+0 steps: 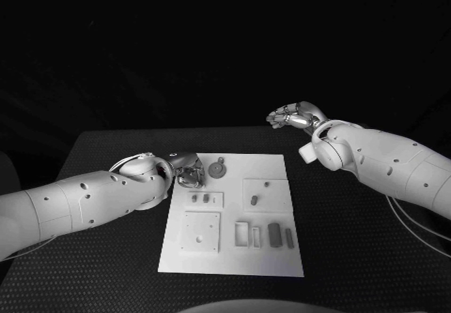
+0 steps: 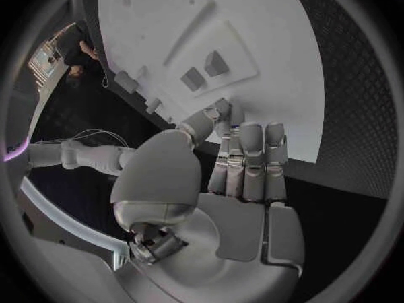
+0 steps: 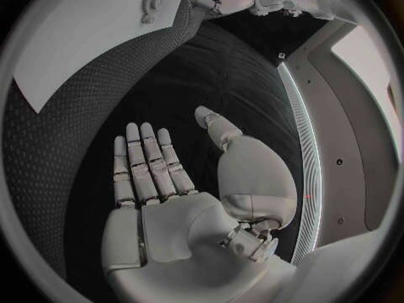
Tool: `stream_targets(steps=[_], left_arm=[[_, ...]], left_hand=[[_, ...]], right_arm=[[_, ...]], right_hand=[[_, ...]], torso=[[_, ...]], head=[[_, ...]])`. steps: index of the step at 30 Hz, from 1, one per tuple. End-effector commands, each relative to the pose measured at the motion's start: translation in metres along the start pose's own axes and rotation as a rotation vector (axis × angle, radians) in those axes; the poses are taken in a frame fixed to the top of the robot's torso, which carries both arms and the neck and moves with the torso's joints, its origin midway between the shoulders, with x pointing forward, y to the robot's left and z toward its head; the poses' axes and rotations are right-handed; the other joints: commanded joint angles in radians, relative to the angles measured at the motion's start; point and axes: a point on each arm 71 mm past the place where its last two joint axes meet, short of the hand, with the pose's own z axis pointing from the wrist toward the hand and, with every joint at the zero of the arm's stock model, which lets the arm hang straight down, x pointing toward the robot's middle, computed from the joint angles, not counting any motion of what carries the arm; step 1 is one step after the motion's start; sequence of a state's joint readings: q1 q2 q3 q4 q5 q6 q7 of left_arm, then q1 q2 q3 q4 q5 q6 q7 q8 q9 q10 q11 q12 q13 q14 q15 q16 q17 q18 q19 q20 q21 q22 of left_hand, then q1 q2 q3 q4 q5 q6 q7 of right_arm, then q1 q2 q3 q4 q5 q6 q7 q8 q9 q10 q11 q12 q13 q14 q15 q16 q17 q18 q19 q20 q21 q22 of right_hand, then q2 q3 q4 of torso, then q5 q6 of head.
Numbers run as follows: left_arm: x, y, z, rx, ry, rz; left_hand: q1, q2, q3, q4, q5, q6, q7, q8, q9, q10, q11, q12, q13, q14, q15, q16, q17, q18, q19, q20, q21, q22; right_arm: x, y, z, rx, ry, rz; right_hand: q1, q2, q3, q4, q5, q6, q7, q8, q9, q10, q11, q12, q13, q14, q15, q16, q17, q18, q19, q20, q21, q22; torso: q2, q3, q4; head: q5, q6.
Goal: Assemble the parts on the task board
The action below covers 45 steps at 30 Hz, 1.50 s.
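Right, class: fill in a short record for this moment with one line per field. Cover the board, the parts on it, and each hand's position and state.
Surface: black table
Task board: white plate, lying flat mid-table
Parts: small grey pieces lying on the board, among them a round disc-shaped part near its far left corner
Left hand: at the board's far left corner, beside the disc-shaped part; fingers curled, probably holding something
Right hand: beyond the board's far right corner, past the table's far edge; fingers extended, holding nothing

You have bare worktop (image 1: pixel 362 228) right of the task board (image 1: pixel 230 257). Your left hand (image 1: pixel 188 171) blocks the board's upper-left corner beside the round part (image 1: pixel 217 170).
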<state>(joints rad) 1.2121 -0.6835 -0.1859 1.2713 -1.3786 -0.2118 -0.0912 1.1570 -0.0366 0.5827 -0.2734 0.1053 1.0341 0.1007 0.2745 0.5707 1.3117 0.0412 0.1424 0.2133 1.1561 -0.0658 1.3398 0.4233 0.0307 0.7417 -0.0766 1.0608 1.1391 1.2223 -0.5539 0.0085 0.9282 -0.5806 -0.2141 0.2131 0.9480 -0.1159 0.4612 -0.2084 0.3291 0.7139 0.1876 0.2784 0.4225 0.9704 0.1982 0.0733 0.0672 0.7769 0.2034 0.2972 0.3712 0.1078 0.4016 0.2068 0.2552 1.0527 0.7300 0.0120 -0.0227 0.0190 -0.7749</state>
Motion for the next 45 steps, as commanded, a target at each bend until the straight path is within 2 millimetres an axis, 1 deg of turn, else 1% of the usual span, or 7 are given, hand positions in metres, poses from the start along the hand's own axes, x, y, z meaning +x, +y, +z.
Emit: stream_targets(steps=[1, 14, 24, 31, 36, 42, 45], left_arm=[[0.001, -0.001, 0.001, 0.006, 0.015, 0.013], [0.004, -0.008, 0.002, 0.024, 0.021, 0.008], [0.005, -0.008, 0.002, 0.022, 0.036, 0.008], [0.007, -0.007, 0.004, 0.005, 0.049, 0.022], [0.014, -0.004, 0.005, -0.008, 0.078, 0.036], [0.023, -0.006, 0.006, 0.000, 0.105, 0.043], [0.025, -0.006, 0.005, -0.002, 0.112, 0.043]], left_hand=[[-0.002, 0.005, 0.007, 0.001, 0.004, 0.010, 0.006, 0.003, 0.001, 0.004, 0.000, -0.006, 0.001, 0.002, -0.005, 0.003, -0.001, 0.011, 0.006, -0.087, -0.002, 0.001], [-0.003, 0.005, 0.007, 0.001, 0.004, 0.010, 0.006, 0.003, 0.001, 0.005, 0.000, -0.007, 0.001, 0.002, -0.005, 0.003, -0.002, 0.010, 0.006, -0.087, -0.002, 0.002], [-0.003, 0.005, 0.008, 0.001, 0.004, 0.010, 0.006, 0.003, 0.000, 0.006, 0.000, -0.008, 0.001, 0.003, -0.005, 0.003, -0.002, 0.010, 0.007, -0.087, -0.002, 0.002], [-0.003, 0.006, 0.009, 0.001, 0.004, 0.010, 0.006, 0.003, 0.000, 0.006, 0.000, -0.009, 0.001, 0.003, -0.005, 0.003, -0.002, 0.010, 0.007, -0.087, -0.002, 0.002], [-0.002, 0.006, 0.009, 0.000, 0.005, 0.010, 0.006, 0.004, 0.000, 0.007, 0.000, -0.009, 0.002, 0.003, -0.005, 0.003, -0.003, 0.010, 0.007, -0.088, -0.002, 0.003], [-0.001, 0.005, 0.010, -0.002, 0.005, 0.012, 0.005, 0.005, 0.000, 0.010, -0.001, -0.009, 0.002, 0.001, -0.006, 0.003, -0.003, 0.010, 0.006, -0.088, -0.002, 0.003], [-0.001, 0.005, 0.010, -0.002, 0.005, 0.012, 0.005, 0.005, 0.000, 0.011, -0.001, -0.009, 0.002, 0.001, -0.006, 0.003, -0.003, 0.010, 0.006, -0.088, -0.002, 0.003]], right_arm=[[0.001, 0.001, 0.000, -0.010, 0.013, 0.002], [0.002, 0.001, 0.000, -0.011, 0.014, 0.002], [0.002, 0.001, 0.000, -0.011, 0.015, 0.002], [0.002, 0.001, 0.000, -0.011, 0.015, 0.002], [0.002, 0.002, 0.000, -0.011, 0.016, 0.003], [0.003, 0.002, 0.000, -0.012, 0.017, 0.003], [0.002, 0.002, 0.000, -0.012, 0.017, 0.003]], right_hand=[[-0.008, 0.004, -0.003, 0.002, 0.005, -0.008, 0.035, 0.006, -0.001, 0.004, -0.002, -0.006, 0.001, -0.005, -0.001, -0.003, -0.002, -0.013, 0.000, -0.002, -0.005, 0.001], [-0.008, 0.005, -0.003, 0.002, 0.005, -0.008, 0.035, 0.007, -0.001, 0.005, -0.002, -0.006, 0.001, -0.005, -0.001, -0.003, -0.002, -0.013, 0.000, -0.002, -0.006, 0.002], [-0.008, 0.005, -0.003, 0.002, 0.005, -0.008, 0.035, 0.007, -0.002, 0.005, -0.002, -0.006, 0.001, -0.005, -0.001, -0.003, -0.002, -0.013, 0.000, -0.002, -0.007, 0.003], [-0.008, 0.005, -0.003, 0.002, 0.005, -0.008, 0.035, 0.007, -0.002, 0.004, -0.002, -0.006, 0.001, -0.005, -0.001, -0.003, -0.002, -0.013, 0.001, -0.002, -0.008, 0.003], [-0.008, 0.005, -0.003, 0.002, 0.005, -0.008, 0.035, 0.007, -0.002, 0.004, -0.002, -0.006, 0.001, -0.005, -0.001, -0.003, -0.002, -0.013, 0.001, -0.002, -0.008, 0.004], [-0.008, 0.005, -0.003, 0.002, 0.005, -0.008, 0.035, 0.007, -0.002, 0.005, -0.002, -0.006, 0.001, -0.005, -0.001, -0.003, -0.002, -0.013, 0.001, -0.002, -0.008, 0.004], [-0.009, 0.005, -0.003, 0.002, 0.005, -0.008, 0.035, 0.007, -0.002, 0.005, -0.002, -0.006, 0.001, -0.005, -0.001, -0.003, -0.002, -0.013, 0.001, -0.002, -0.009, 0.004]], torso=[[0.000, -0.0001, 0.0007], [0.000, -0.0003, -0.0007], [0.000, -0.0002, 0.0013], [0.001, -0.0002, -0.0006], [0.000, -0.0004, 0.0000], [0.000, -0.0012, 0.0002], [0.000, -0.0007, -0.0008]], head=[[-0.001, -0.001], [-0.002, 0.000], [-0.005, 0.000], [-0.004, -0.001], [-0.005, -0.002], [-0.006, -0.003], [-0.007, -0.004]])
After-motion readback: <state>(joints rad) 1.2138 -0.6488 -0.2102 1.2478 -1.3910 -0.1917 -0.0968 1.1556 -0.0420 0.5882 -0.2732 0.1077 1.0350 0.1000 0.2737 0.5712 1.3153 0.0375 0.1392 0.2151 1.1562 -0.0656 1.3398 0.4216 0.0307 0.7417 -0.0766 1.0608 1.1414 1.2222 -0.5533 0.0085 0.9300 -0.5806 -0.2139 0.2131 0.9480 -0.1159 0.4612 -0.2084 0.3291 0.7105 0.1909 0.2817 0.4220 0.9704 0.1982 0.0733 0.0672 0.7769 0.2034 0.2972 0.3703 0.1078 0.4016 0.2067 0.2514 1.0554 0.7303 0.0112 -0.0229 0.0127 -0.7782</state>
